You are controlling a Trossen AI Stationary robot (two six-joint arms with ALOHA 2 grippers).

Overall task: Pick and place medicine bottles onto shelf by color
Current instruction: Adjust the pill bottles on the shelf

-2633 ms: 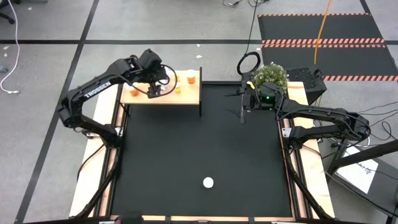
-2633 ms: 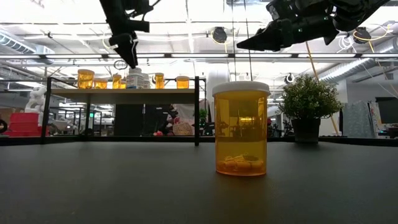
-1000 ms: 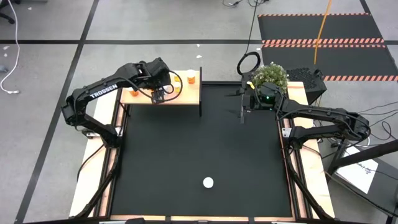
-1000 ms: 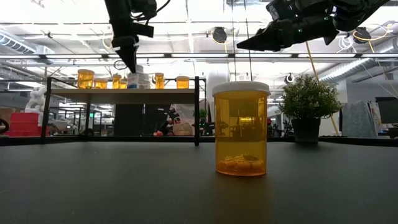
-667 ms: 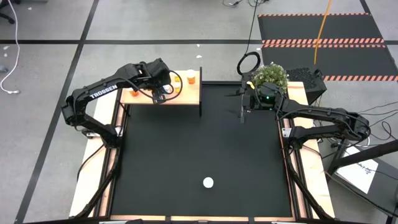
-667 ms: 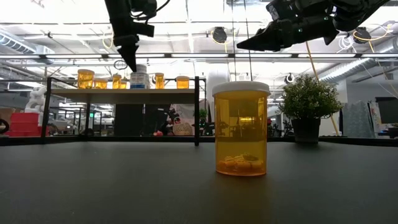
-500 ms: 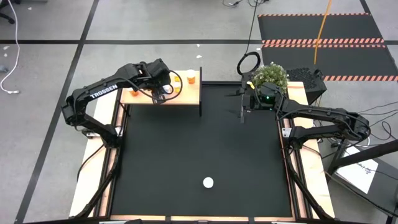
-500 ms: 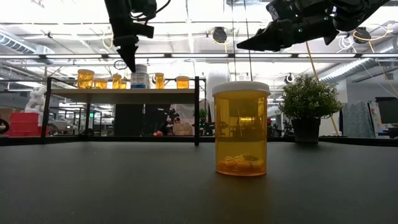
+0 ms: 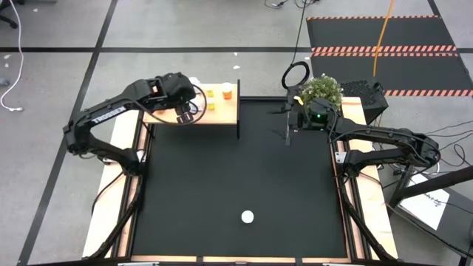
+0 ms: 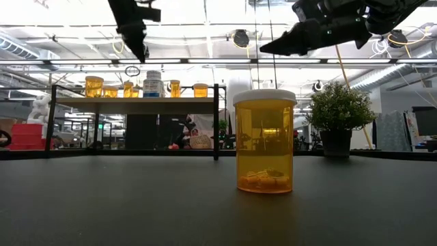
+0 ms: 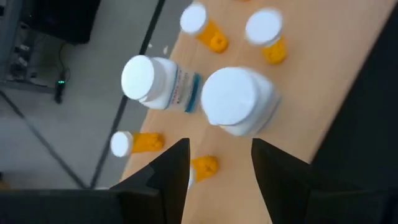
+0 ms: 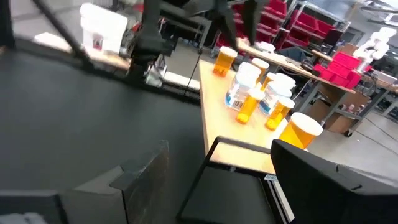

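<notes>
- left gripper (image 11: 219, 165) has lifted clear, fingers apart and empty, over the shelf (image 9: 225, 114).
- white bottle (image 11: 236, 109) now stands released just below it.
- one orange bottle (image 10: 264, 141) waits far off on the mat.
- right gripper (image 12: 217, 168) hangs open.

bottles (image 11: 233, 106) on shelf (image 9: 222, 113), mat's far-left corner | lone bottle (image 10: 264, 141) on mat (image 9: 236, 170), near edge

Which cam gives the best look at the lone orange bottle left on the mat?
Low view: the orange bottle fills the centre, white cap, pills visible at its bottom. High view shows only its cap as a white dot on the mat. Neither wrist view shows it.
</notes>
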